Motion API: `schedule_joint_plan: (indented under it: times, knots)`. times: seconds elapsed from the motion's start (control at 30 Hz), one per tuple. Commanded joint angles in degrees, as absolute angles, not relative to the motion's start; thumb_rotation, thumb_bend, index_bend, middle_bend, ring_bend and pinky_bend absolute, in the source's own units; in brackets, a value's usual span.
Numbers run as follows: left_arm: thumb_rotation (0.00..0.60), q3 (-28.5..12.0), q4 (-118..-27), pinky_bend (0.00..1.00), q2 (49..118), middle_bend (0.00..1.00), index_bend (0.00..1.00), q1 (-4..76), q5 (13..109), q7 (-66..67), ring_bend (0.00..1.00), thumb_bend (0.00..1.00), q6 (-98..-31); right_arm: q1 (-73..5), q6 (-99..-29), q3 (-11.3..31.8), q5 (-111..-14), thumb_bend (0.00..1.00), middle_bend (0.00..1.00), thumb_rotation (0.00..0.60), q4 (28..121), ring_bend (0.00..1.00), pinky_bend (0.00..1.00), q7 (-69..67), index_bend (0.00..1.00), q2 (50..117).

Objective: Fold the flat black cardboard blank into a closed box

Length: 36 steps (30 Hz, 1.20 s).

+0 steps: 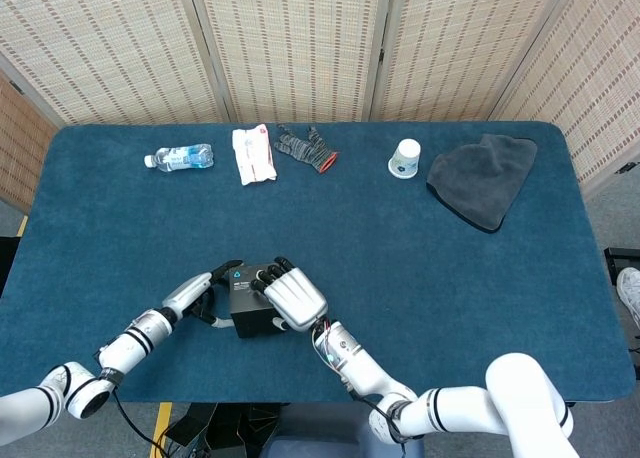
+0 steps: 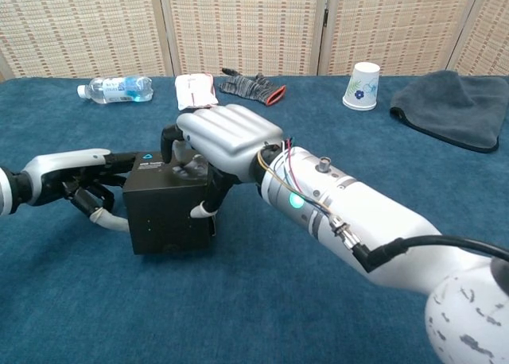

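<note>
From the head view, the black cardboard box [image 1: 250, 308], already folded into a cube, sat on the dark blue cloth-covered table [image 1: 400, 278] near its front edge. The right hand [image 1: 295, 296] lay over the box's top and right side, fingers curled onto it, grasping it. The left hand [image 1: 205, 293] reached in from the left, its fingers against the box's left side. Along the far edge lay a clear plastic water bottle [image 1: 180, 157], a white flat packet [image 1: 252, 154], a grey knitted glove with a red cuff [image 1: 308, 147], a white paper cup [image 1: 404, 159] and a dark grey folded cloth [image 1: 484, 179].

From the chest view, the box [image 2: 171, 213] stood upright and looked closed on the faces that showed. The right hand [image 2: 219, 137] pressed down on its top, the thumb hooked against the right front corner. The left hand [image 2: 91, 181] touched the box's left wall with fingers partly curled; whether it actually gripped the box could not be told. The bottle [image 2: 118, 89], packet [image 2: 195, 91], glove [image 2: 253, 85], cup [image 2: 363, 86] and cloth [image 2: 453, 98] sat well behind.
</note>
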<state>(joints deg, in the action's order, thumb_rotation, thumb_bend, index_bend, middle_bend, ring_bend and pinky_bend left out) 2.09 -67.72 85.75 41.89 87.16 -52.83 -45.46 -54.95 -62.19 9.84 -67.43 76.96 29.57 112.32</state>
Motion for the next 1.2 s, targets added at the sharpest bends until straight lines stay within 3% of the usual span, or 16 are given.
schedule_joint_plan:
  times: [0.03,0.2,0.57,0.77,1.2]
  knots:
    - [0.600,2.1,-70.5,0.47,83.1,0.00,0.00,42.4,85.8,-50.2,0.06,0.14,-43.6,-54.8,-62.1,10.3,-67.9,0.00,0.32,0.600,76.3,0.31,0.18,29.7,0.33,112.5]
    - [0.600,1.0,-73.9,0.35,80.2,0.00,0.00,41.7,83.0,-45.8,0.00,0.14,-43.5,-54.5,-62.0,10.3,-69.4,0.00,0.32,0.600,75.1,0.31,0.18,30.0,0.33,112.9]
    - [0.600,-1.5,-78.7,0.33,75.0,0.00,0.00,40.3,74.9,-32.8,0.00,0.14,-42.8,-54.0,-62.7,9.3,-75.7,0.02,0.34,0.600,70.5,0.31,0.19,27.5,0.45,113.8]
    - [0.600,-2.4,-79.1,0.32,74.4,0.00,0.00,39.9,74.0,-32.7,0.00,0.14,-41.9,-54.2,-63.1,8.7,-79.2,0.10,0.36,0.600,66.4,0.31,0.20,26.1,0.48,115.0]
    - [0.600,-3.2,-76.6,0.32,74.1,0.00,0.00,39.4,73.8,-31.7,0.00,0.14,-40.0,-55.3,-63.0,9.3,-83.9,0.17,0.39,0.600,58.7,0.31,0.24,21.3,0.53,117.0]
